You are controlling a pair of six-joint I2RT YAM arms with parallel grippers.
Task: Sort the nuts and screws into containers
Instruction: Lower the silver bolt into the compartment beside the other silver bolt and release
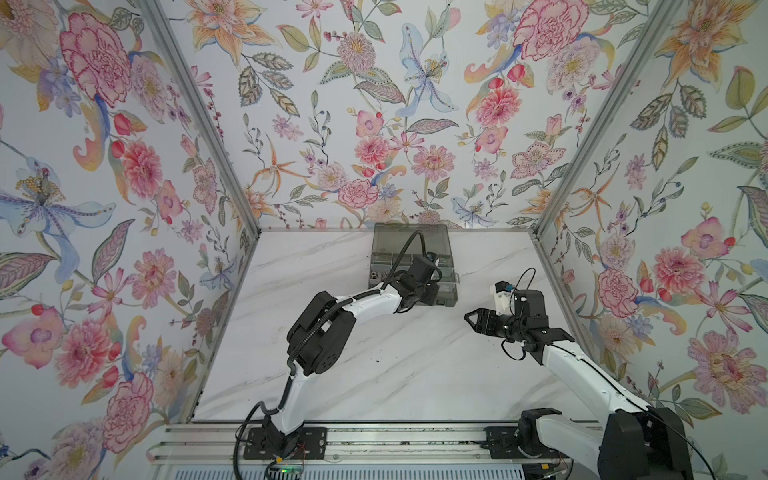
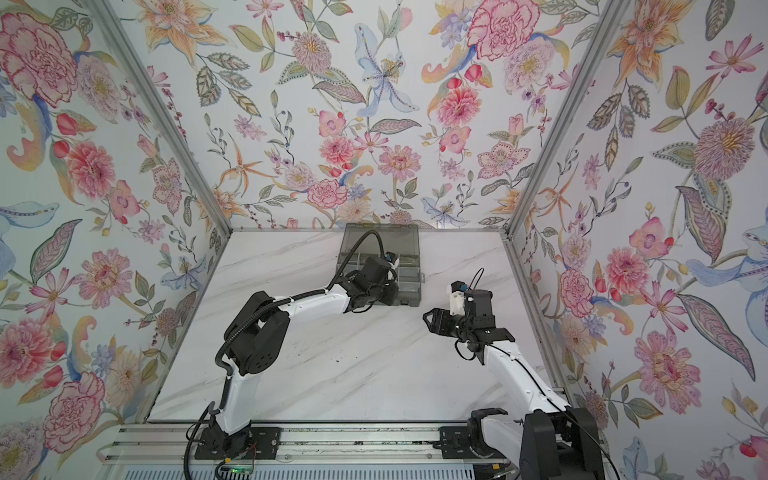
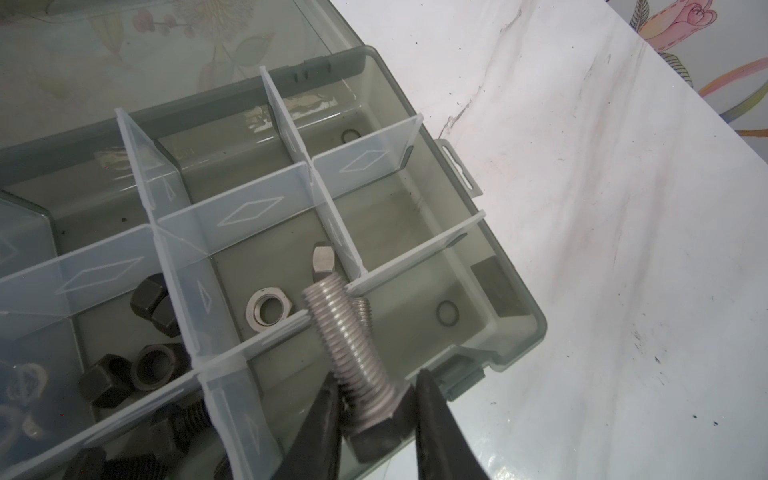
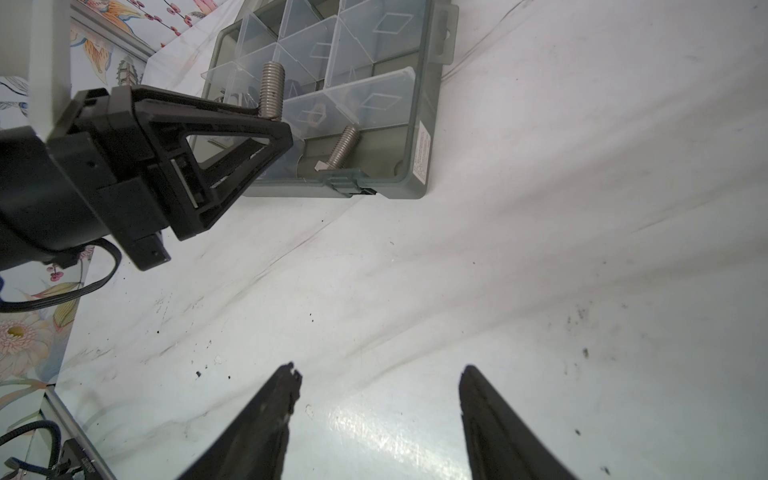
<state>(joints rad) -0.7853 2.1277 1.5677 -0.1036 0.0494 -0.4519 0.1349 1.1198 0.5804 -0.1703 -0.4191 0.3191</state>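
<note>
My left gripper is shut on the hex head of a long silver screw, whose threaded end points out over the containers, the cells of a smoky-grey organizer box. The right wrist view shows that gripper and its screw over the box's near edge. A second silver screw lies in the near corner cell. Silver nuts share a middle cell. Black nuts and black screws fill neighbouring cells. My right gripper hangs open and holds nothing, over bare table right of the box.
The box's lid stands open against the back wall. The marble table carries dark specks. Floral walls close in the left, right and back. A metal rail with both arm bases runs along the front edge.
</note>
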